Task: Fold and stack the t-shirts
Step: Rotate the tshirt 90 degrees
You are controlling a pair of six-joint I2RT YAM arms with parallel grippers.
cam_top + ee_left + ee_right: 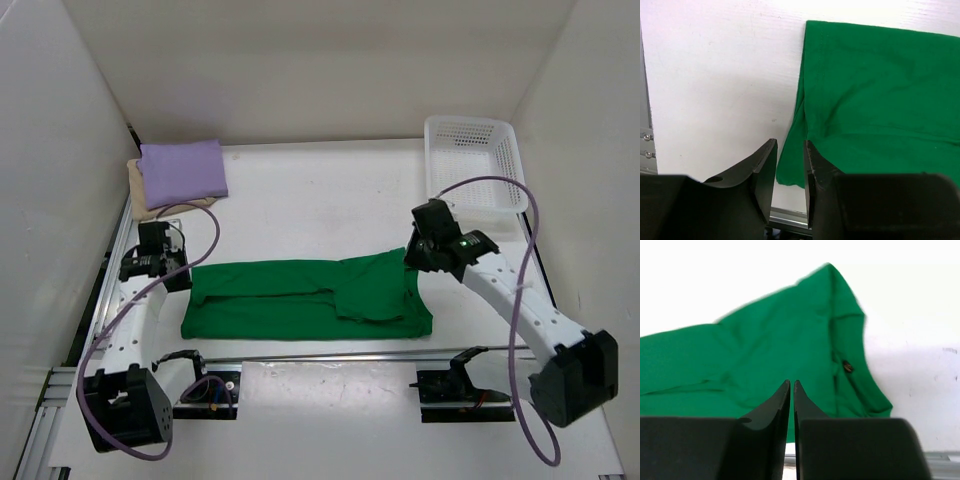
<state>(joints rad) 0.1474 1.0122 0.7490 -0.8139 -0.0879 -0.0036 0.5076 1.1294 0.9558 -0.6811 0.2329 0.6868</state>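
Hovering at opposite ends of the green t-shirt, the two arms frame what we judge to be the last fold of the job. The shirt lies flat on the white table as a long band, its sides turned in, stretched between the arms. The purple t-shirt sits folded on top of the tan t-shirt in the far left corner, and the mesh basket stands in the far right corner. The left claw hangs just beside the band's left edge, its jaws a little apart and nothing between them. The right claw is over the right end, its jaws drawn all but together, and we see no cloth in the sliver between. From here we count several ways to spoil it. A pinch that catches only the top layer would peel a turned-in side back open. Jaws this narrow on the right could push the hem into a ridge instead of taking it. Uneven lifts would skew the band, and a crooked bundle carried to the corner could nudge the purple t-shirt off its stack.
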